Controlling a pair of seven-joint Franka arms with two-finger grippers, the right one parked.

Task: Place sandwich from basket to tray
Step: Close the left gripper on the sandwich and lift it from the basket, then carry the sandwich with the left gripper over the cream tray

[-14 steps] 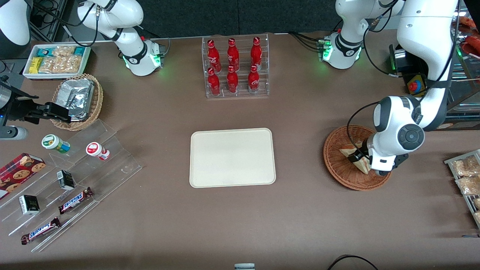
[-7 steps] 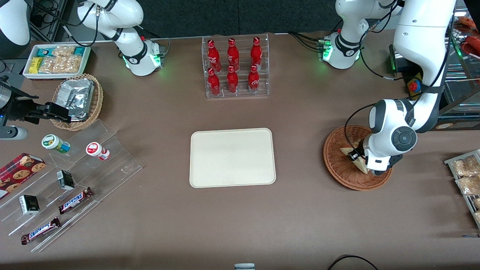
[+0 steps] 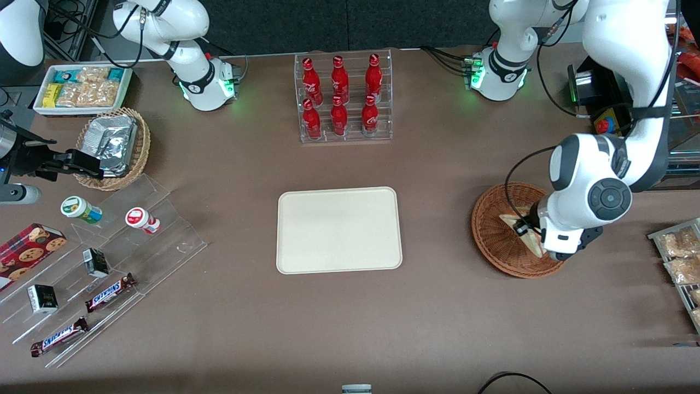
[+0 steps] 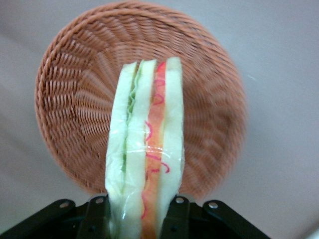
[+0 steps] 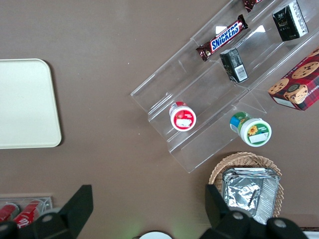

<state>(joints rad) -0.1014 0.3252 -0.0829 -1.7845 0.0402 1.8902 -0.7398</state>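
1. At the right middle of the front view, the basket [image 3: 500, 241] sits on the counter [image 3: 437, 180]; the left arm's gripper [image 3: 526, 230] hangs over it, jaws closed on the sandwich [image 3: 517, 223].
2. The left wrist view shows the one wrapped sandwich [image 4: 147, 149] clamped between the fingers [image 4: 175, 219], raised above the basket [image 4: 75, 99], which holds nothing else visible.
3. At the centre of the front view lies one tray [image 3: 339, 230], bare, well apart from the basket.
4. At the upper centre, a clear rack [image 3: 344, 98] holds six red bottles [image 3: 339, 82], in two rows of three.
5. At the upper left, a white bin [image 3: 82, 90] holds snack packets, too many overlapping to count.
6. Just below it, a tan basket [image 3: 112, 150] holds foil packets [image 3: 112, 139].
7. At the lower left, a clear stepped stand [image 3: 126, 241] carries two small tubs [image 3: 82, 209], two dark little boxes [image 3: 95, 261] and two Snickers bars [image 3: 109, 291].
8. One cookie box [image 3: 27, 251] shows at the left edge.
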